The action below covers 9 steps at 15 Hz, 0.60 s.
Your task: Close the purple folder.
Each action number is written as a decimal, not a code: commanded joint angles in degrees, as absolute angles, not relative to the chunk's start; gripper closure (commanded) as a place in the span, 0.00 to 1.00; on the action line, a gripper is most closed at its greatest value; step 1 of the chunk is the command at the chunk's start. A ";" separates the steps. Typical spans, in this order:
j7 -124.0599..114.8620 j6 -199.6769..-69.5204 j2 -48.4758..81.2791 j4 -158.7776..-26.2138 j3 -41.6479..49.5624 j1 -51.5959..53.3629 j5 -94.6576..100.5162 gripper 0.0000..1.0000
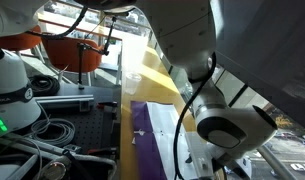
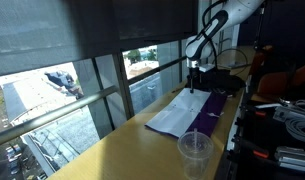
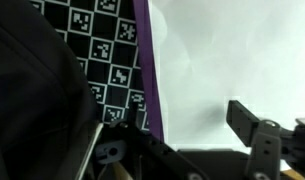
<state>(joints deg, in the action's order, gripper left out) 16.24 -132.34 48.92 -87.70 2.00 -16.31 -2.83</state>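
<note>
While the hand (image 2: 195,70) hangs over the open purple folder (image 2: 214,106), its jaws nearly wide open, it should hook the cover's edge and fold it across the sheets (image 2: 177,118).

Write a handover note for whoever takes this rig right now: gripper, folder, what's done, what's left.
Gripper: low over the far end of the folder; nearly wide open; whether it is closing cannot be told.
Purple folder: lies open on the yellow table, with its white sheets exposed beside the purple cover.
Done: nothing that shows yet.
Left: fold the cover over the sheets so the folder lies shut. A clear cup stands near its near end.
</note>
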 commanded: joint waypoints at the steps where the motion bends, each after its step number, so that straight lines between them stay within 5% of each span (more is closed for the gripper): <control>1: 17.14 -131.14 49.82 -85.77 0.85 -17.14 -3.93 0.42; 9: 17.26 -130.84 49.44 -85.32 0.28 -17.14 -4.15 0.99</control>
